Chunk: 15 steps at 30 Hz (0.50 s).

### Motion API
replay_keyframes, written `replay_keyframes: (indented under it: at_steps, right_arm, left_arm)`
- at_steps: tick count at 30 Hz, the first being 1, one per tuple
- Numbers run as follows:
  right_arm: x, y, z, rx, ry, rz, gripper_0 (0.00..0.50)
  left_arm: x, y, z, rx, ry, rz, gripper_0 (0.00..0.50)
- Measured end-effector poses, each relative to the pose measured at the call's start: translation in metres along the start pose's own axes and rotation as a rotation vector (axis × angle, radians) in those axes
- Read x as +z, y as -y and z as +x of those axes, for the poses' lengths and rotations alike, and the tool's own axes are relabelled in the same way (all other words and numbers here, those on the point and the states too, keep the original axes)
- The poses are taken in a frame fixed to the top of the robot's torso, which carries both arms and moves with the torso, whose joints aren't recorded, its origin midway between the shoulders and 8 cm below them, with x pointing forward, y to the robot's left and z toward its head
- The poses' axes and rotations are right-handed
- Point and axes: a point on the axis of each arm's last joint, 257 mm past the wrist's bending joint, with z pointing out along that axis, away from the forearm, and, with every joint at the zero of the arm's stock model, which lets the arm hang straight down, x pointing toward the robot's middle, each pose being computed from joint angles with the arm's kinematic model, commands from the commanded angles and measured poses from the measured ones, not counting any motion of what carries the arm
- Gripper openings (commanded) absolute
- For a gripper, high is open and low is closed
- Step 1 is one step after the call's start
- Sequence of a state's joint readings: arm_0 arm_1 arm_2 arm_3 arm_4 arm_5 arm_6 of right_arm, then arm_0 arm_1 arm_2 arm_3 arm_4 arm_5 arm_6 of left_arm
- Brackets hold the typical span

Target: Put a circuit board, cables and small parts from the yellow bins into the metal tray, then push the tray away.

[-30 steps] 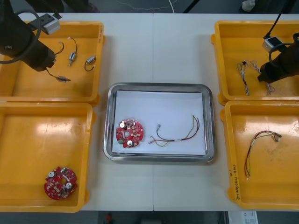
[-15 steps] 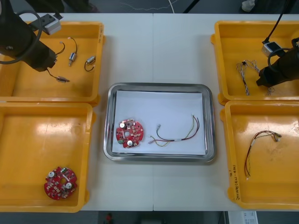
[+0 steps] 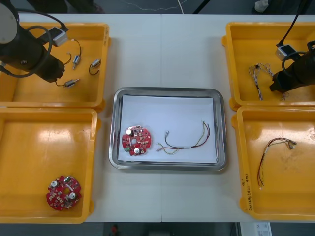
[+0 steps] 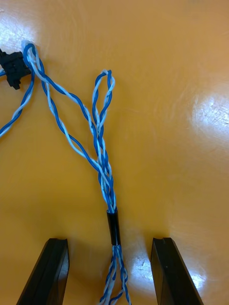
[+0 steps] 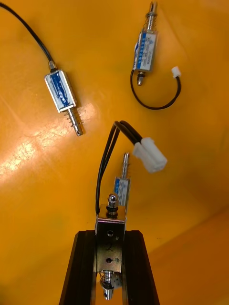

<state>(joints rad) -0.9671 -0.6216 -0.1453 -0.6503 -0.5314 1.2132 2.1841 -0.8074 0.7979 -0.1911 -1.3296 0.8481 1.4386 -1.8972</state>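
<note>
Left gripper (image 5: 110,236), upper left, pinches a small part (image 5: 110,224); right gripper (image 4: 109,244), fingers (image 4: 52,271) spread, straddles a cable (image 4: 101,162).

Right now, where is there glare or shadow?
Right wrist view: glare on the bin floor beside the cable, shadow by the open right gripper. Left wrist view: a glare streak near a loose part; the left gripper grips another part. Front view: sheen in the near left bin.
</note>
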Motion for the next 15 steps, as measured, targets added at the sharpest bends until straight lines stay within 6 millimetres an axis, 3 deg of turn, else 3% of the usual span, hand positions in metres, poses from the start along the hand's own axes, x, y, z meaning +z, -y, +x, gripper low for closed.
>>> replay_keyframes:
  at_steps: [1,2,3,15]
  right_arm:
    - [0.0,0.0,0.0,0.0,0.0,0.0,0.313]
    - [0.0,0.0,0.0,0.001,0.0,-0.001,0.032]
    - [0.0,-0.001,0.0,0.002,0.001,-0.003,0.0]
    - [-0.001,-0.001,-0.001,0.0,0.004,-0.004,0.0]
  left_arm:
    - [0.002,-0.002,0.002,-0.007,-0.002,-0.001,0.001]
    - [0.004,-0.003,0.003,-0.013,-0.003,-0.002,0.0]
    - [0.005,-0.005,0.004,-0.019,-0.003,-0.002,0.0]
    - [0.013,-0.015,-0.002,-0.039,0.052,-0.029,0.0]
